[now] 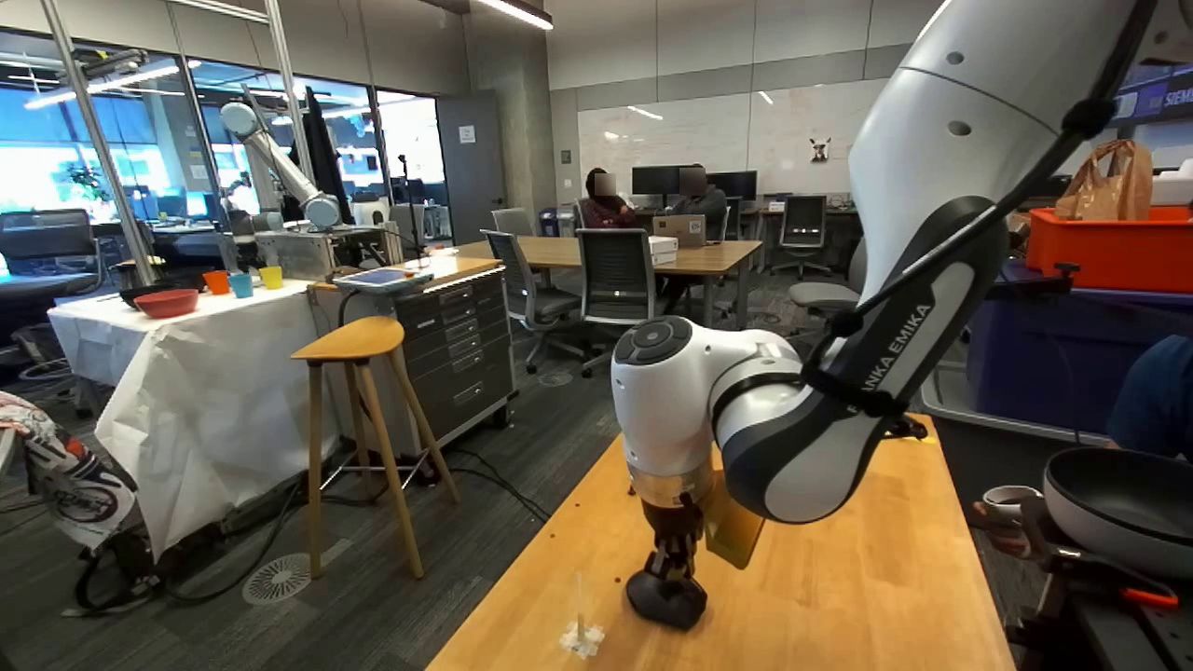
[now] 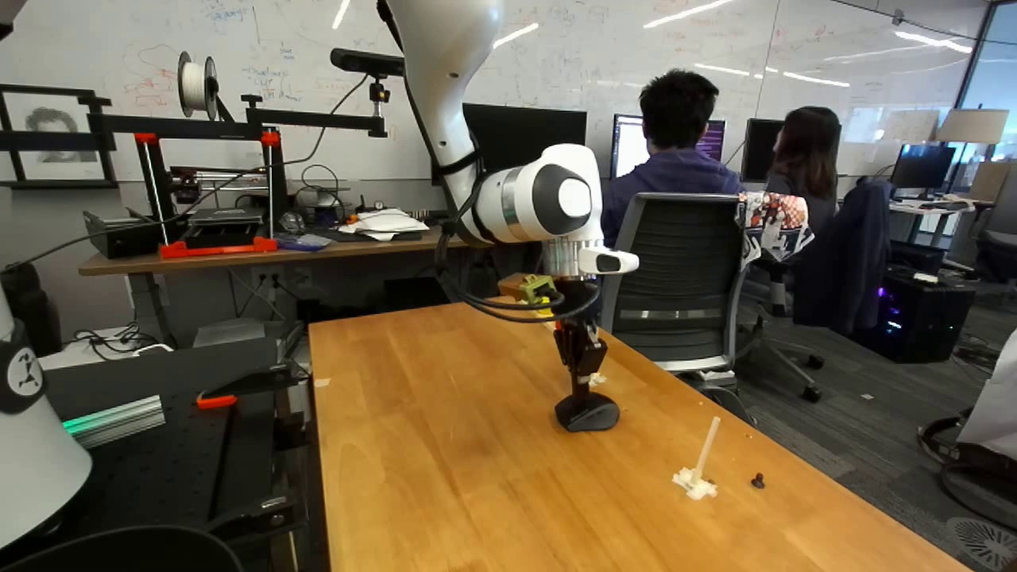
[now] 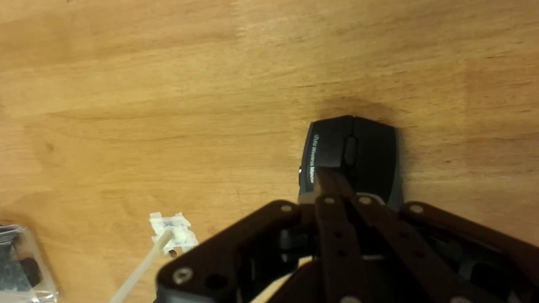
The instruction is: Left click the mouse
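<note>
The black computer mouse (image 3: 372, 155) lies flat on the wooden table, scroll wheel and button split visible in the wrist view. It also shows in both exterior views (image 1: 664, 604) (image 2: 589, 415). My gripper (image 3: 334, 179) points down over it, fingers together with nothing between them. Its fingertips are over the left half of the mouse's top, left of the scroll wheel, and look to be at its surface; exact contact is hard to tell. The fingers hide the mouse's rear part in the wrist view. The gripper also shows in both exterior views (image 1: 669, 567) (image 2: 582, 388).
A thin pale stick stands in a white taped patch (image 3: 179, 233) on the table (image 2: 413, 461) near the mouse, also in both exterior views (image 1: 582, 639) (image 2: 695, 483). A clear package (image 3: 25, 269) lies at the wrist view's lower left. A small dark bit (image 2: 758, 481) lies near the edge.
</note>
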Available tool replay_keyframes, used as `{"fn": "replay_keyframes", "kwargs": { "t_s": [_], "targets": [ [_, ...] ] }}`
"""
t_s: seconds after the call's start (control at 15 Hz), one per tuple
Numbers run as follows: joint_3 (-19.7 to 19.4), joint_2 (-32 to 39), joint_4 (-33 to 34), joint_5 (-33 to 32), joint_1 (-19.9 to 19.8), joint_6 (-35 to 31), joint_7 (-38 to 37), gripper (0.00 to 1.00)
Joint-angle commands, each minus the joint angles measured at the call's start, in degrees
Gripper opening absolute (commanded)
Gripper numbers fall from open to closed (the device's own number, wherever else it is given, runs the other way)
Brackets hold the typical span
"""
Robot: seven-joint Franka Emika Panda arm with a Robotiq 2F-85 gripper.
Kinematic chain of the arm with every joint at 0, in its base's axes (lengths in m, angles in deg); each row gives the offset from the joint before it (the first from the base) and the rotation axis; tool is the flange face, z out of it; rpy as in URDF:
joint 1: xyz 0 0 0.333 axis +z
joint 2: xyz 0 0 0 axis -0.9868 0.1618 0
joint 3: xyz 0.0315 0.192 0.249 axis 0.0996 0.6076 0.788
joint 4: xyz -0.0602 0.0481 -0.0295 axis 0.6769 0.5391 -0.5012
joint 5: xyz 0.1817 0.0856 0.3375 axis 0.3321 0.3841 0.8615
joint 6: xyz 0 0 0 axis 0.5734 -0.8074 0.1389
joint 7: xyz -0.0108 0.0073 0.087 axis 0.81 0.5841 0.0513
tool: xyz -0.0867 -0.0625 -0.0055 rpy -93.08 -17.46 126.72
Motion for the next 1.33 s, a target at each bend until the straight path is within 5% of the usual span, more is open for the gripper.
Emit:
{"fn": "replay_keyframes", "kwargs": {
  "t_s": [0.0, 1.27],
  "targets": [
    [-1.3, 2.8, 3.4, 2.8, 1.1, 1.4, 1.6, 0.02],
    [-1.2, -3.2, 2.0, 3.5, 1.5, 1.5, 3.1, 0.03]
  ]
}}
